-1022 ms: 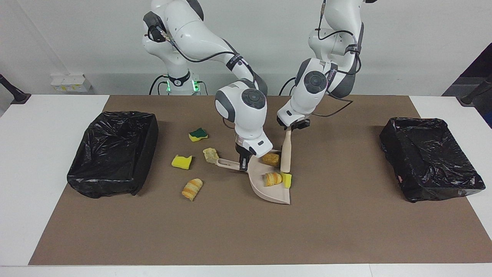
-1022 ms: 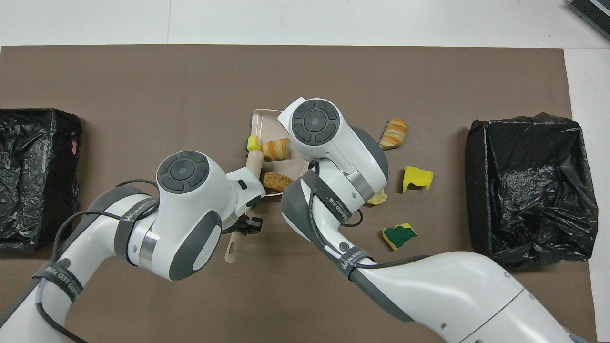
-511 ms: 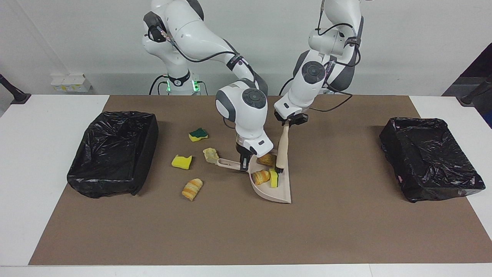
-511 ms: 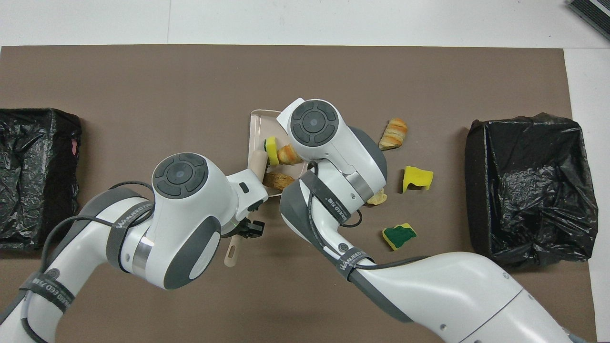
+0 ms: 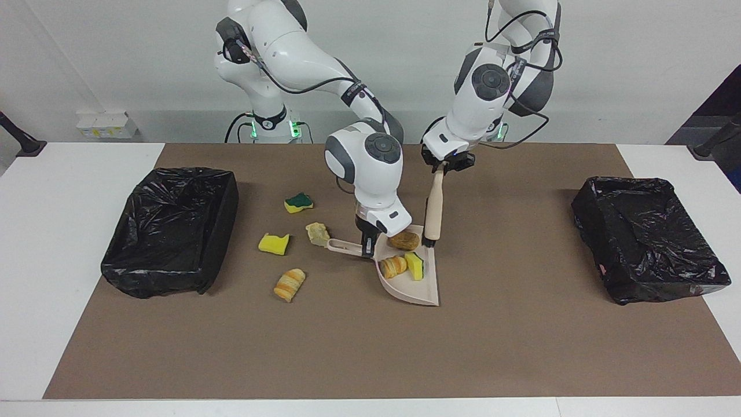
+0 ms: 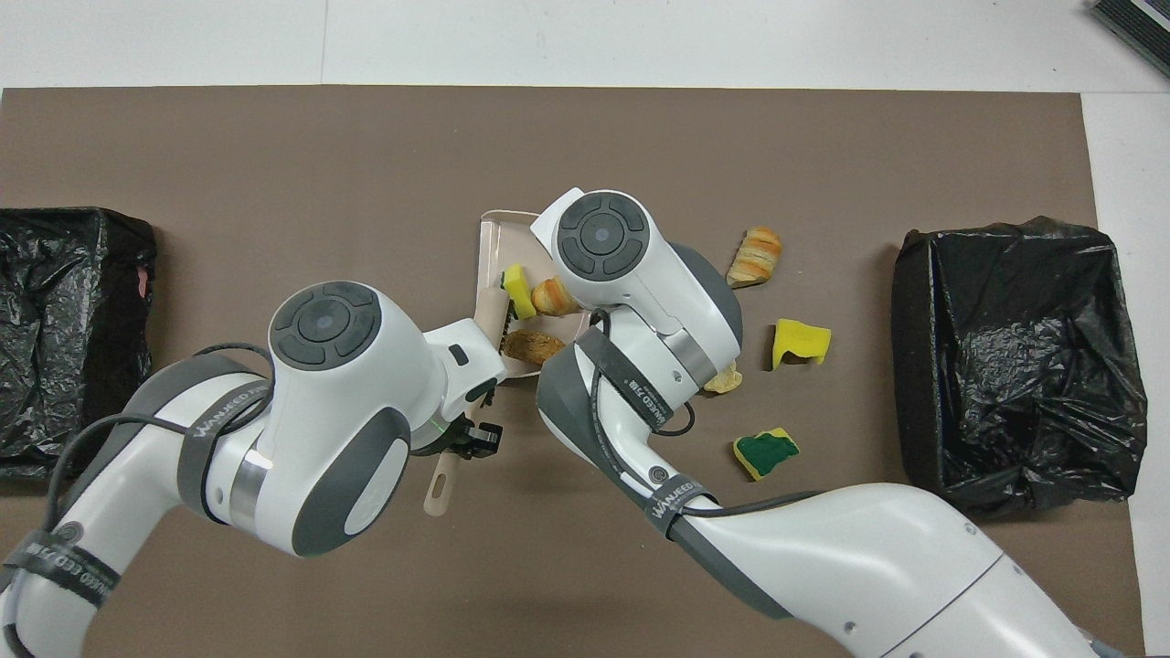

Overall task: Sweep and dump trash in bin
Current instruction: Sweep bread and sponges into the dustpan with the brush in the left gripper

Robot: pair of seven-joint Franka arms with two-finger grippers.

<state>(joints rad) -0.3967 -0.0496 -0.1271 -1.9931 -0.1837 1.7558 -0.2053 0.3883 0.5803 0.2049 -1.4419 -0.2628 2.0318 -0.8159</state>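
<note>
With my left pincer (image 5: 442,165) clenched on the brush (image 5: 433,214), now lifting upright, and my right pincer (image 5: 366,248) gripping the dustpan (image 5: 414,288), three scraps (image 5: 404,263) are now sitting in the pan while four (image 5: 282,246) are lying toward the right arm's bin (image 5: 168,229).

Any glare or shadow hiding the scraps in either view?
Facing view: even light, soft shadows, the scraps in the dustpan read clearly; sheen only on the bin liner. Overhead view: no glare, but the right arm covers part of the dustpan.
</note>
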